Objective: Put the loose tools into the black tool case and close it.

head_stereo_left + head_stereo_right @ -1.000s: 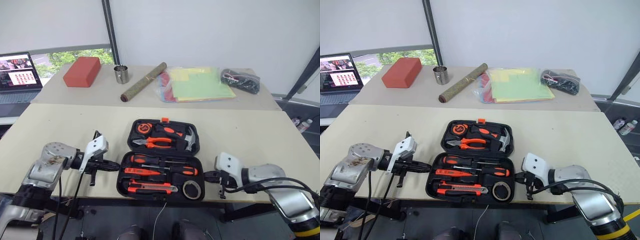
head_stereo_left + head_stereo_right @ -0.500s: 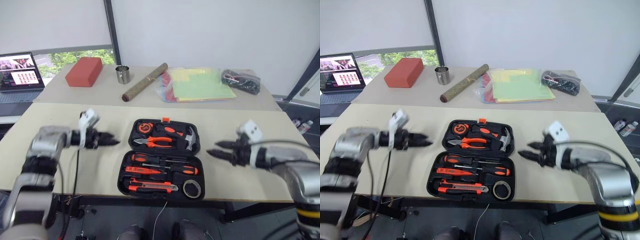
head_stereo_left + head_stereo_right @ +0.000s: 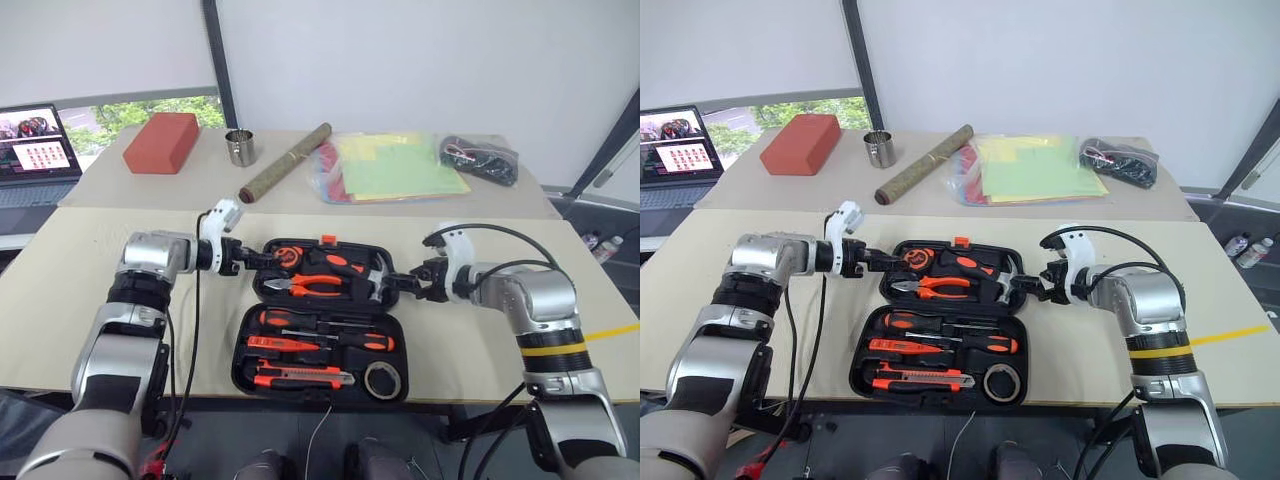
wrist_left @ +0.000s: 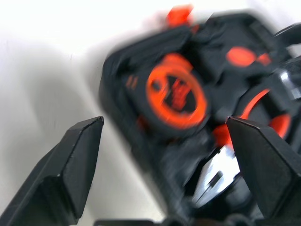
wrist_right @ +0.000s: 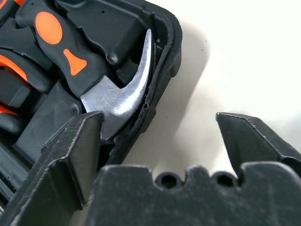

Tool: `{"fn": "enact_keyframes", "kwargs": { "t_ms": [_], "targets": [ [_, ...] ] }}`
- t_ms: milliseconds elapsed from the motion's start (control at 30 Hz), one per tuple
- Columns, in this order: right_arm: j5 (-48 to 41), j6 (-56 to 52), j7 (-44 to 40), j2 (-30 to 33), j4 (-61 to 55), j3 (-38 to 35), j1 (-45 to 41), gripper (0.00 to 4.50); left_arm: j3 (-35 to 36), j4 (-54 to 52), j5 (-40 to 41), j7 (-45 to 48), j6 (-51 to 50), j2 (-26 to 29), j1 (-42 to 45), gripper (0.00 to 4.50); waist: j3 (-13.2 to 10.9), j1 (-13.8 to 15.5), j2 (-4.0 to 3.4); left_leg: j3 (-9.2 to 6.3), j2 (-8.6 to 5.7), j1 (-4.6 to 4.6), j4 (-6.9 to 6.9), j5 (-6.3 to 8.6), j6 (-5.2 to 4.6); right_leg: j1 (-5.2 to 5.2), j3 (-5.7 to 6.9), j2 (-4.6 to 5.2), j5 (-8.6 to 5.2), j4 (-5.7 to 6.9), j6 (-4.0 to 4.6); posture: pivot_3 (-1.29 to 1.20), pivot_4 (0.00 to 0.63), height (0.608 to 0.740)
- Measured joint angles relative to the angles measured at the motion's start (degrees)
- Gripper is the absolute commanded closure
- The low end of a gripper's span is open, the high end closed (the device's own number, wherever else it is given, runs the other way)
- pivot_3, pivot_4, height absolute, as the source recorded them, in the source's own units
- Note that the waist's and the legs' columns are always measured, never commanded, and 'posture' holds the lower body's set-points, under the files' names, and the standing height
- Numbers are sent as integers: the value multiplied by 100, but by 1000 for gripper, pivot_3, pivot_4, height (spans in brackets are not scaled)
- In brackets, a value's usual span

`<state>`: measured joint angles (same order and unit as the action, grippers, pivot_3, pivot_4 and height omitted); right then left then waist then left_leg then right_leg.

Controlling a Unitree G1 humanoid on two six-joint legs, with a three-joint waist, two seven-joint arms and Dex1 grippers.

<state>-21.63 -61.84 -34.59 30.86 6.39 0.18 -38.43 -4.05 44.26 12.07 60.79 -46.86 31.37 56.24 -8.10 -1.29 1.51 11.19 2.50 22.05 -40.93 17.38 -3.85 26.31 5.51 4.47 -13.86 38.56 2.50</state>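
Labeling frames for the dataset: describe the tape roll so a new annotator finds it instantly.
On the near table lies the open black tool case, with the left gripper and right gripper at the two ends of its far half. In the near half, at the corner on the robot's right, sits the tape roll. It is a dark ring, beside long orange-and-black handled tools.

Left gripper [image 4: 164, 141] spread wide, two black fingers [image 4: 70, 165] flanking corner of black moulded plastic tool case [image 4: 117, 84]; round orange-and-black tape measure [image 4: 176, 96] seated inside; orange latch [image 4: 179, 13] on far edge; pale tabletop [image 4: 42, 70] beneath.
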Motion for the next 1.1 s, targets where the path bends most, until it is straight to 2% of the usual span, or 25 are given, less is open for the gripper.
{"fn": "enact_keyframes", "kwargs": {
  "t_ms": [100,300,333,433,500,533,700,833,967,1100],
  "targets": [
    [3,55,-24,-71,-4,36,-4,2218,-11,96,-54,2,0,7,-40,2504,0,-12,0,1,2,-6,-3,-3,5,-1,-3,0,0,12,1,0,150,736],
    [8,156,-25,-95,-36,95,-16,4255,35,194,-85,-31,-54,94,58,2574,0,-45,0,3,1,-21,-3,-4,7,-8,-9,3,0,22,1,0,150,736],
    [8,156,-22,-98,-33,94,-16,4481,35,194,-86,-28,-56,91,58,2814,1,-51,0,3,1,-20,-3,-4,7,-8,-9,4,0,21,1,0,150,736],
    [7,165,-5,-104,-33,90,-15,4500,34,181,-81,-8,-74,31,57,3649,1,-61,0,3,1,-22,-3,-4,7,-10,-9,5,0,22,1,0,150,736],
    [9,167,37,-113,-32,63,5,4500,50,133,-85,-9,-91,34,53,4394,5,-53,-5,3,0,-34,-3,-4,7,-19,-11,8,0,24,1,0,150,736],
    [9,183,57,-132,-33,46,15,4500,60,116,-88,-24,-100,24,33,4483,6,-49,-6,5,-1,-39,-3,-4,7,-21,-15,10,0,27,1,0,150,736],
    [6,273,112,-233,-131,-73,123,4500,165,-30,-84,-98,-57,-2,-77,4483,6,-50,-6,8,-1,-47,-4,-4,8,-22,-24,19,0,39,1,0,150,736],
    [92,529,389,-375,-293,-158,173,4500,507,-420,-33,-242,466,-84,-386,4483,5,-48,-6,8,-1,-38,-6,-6,10,-13,-23,49,1,42,2,0,150,736],
    [295,1168,877,-563,-359,-429,116,4500,996,-664,156,-707,1112,-406,-469,4483,1,-2,-6,7,-7,-1,-8,-9,11,10,-9,61,2,41,3,0,150,736],
    [571,1934,967,-531,-366,-447,70,4500,1167,-671,226,-867,1722,-572,-414,4483,0,6,-7,7,-12,14,7,-9,11,20,9,29,1,35,2,0,150,736]
  ]
}}
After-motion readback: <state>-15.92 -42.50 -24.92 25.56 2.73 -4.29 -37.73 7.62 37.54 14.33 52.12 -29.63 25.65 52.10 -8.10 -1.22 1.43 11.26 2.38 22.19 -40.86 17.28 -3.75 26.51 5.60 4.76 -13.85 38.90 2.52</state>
